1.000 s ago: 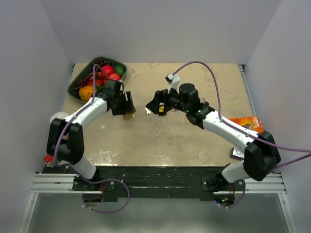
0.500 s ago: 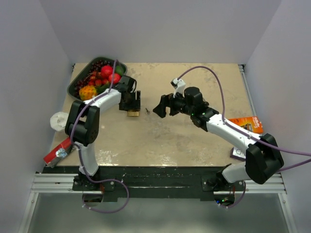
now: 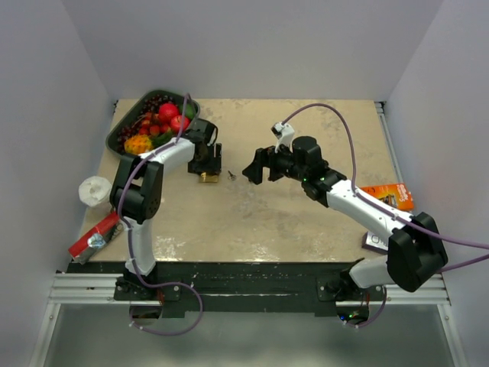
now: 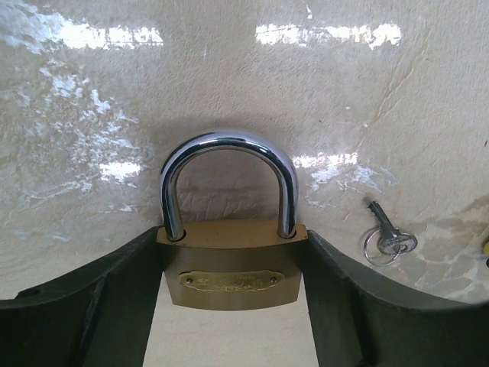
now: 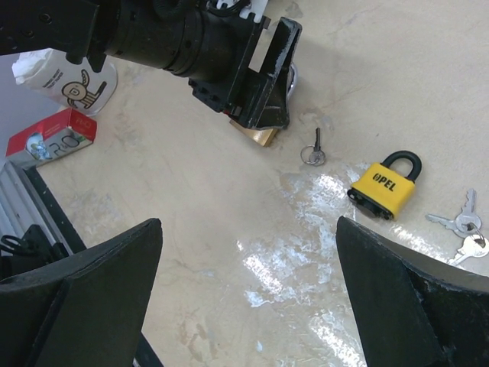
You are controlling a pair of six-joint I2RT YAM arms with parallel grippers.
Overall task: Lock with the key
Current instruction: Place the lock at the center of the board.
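Note:
A brass padlock [image 4: 233, 267] with a steel shackle [image 4: 229, 145] lies on the beige table. My left gripper [image 4: 233, 241] is shut on its body, one finger on each side; both show in the top view [image 3: 206, 170]. A small key on a ring [image 4: 386, 237] lies loose on the table just right of the padlock, and it also shows in the top view [image 3: 231, 175] and the right wrist view [image 5: 315, 148]. My right gripper [image 5: 248, 290] is open and empty, held above the table to the right of the key [image 3: 256, 167].
A yellow padlock [image 5: 384, 187] and a further bunch of keys [image 5: 462, 228] lie near the right gripper. A black fruit tray [image 3: 122, 136] is at the back left. A white container [image 3: 95, 189] and a red box [image 3: 95, 235] sit at the left edge, an orange packet [image 3: 391, 195] at the right.
The left arm has swung in and set the brass padlock lower. The right gripper has drawn back to the right, and the small key now lies bare between them.

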